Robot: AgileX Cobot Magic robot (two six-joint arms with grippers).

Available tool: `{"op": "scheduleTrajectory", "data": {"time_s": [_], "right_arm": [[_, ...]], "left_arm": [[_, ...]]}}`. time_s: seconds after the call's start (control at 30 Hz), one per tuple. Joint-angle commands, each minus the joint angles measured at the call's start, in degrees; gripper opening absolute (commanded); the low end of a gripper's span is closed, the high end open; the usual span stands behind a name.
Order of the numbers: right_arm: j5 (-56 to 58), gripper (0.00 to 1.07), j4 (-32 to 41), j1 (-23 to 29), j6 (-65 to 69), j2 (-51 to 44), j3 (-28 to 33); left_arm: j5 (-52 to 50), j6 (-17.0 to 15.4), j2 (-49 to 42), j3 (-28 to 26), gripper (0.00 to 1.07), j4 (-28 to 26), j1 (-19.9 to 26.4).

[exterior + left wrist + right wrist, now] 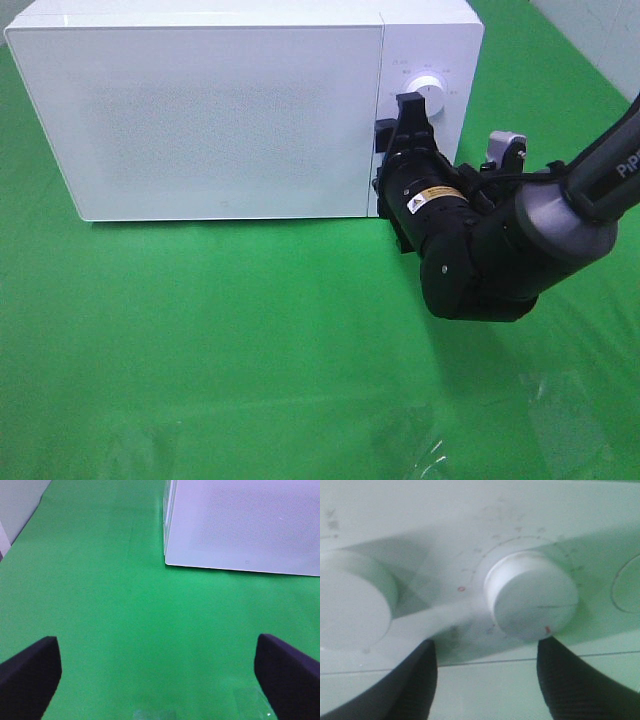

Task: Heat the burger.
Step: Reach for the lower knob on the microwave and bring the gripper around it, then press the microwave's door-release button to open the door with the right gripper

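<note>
One microwave point(432, 40), door point(200, 110) closed, contents unseen; right gripper point(485, 680) spread near dial point(532, 600).

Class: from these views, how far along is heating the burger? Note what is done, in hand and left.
Done: the microwave door is shut; no burger shows, so it may be inside. In hand: the right pincer, open, flanks a dial. To do: gripping and turning it. The left pincer hangs open.
</note>
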Motion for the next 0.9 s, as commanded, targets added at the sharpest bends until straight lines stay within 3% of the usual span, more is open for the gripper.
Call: {"op": "scheduleTrajectory", "data": {"time_s": [0.03, 0.6, 0.7, 0.9], "right_arm": [[-5.21, 0.66, -1.38, -0.4, -1.55, -1.32, -1.26], [20.23, 0.68, -9.74, -0.4, -15.76, -14.9, 6.65], [32.2, 0.68, -11.23, -0.4, -25.5, -19.37, 6.76], [44.06, 0.68, -12.09, -0.57, -41.6, -24.18, 6.65]], "left_arm": [[-0.4, -0.11, -1.43, 0.11, 0.98, 0.0, 0.06], [-0.4, -0.11, -1.43, 0.11, 0.98, 0.0, 0.06], [-0.4, -0.11, -1.43, 0.11, 0.98, 0.0, 0.06], [-0.4, -0.11, -1.43, 0.11, 0.98, 0.0, 0.06]]}}
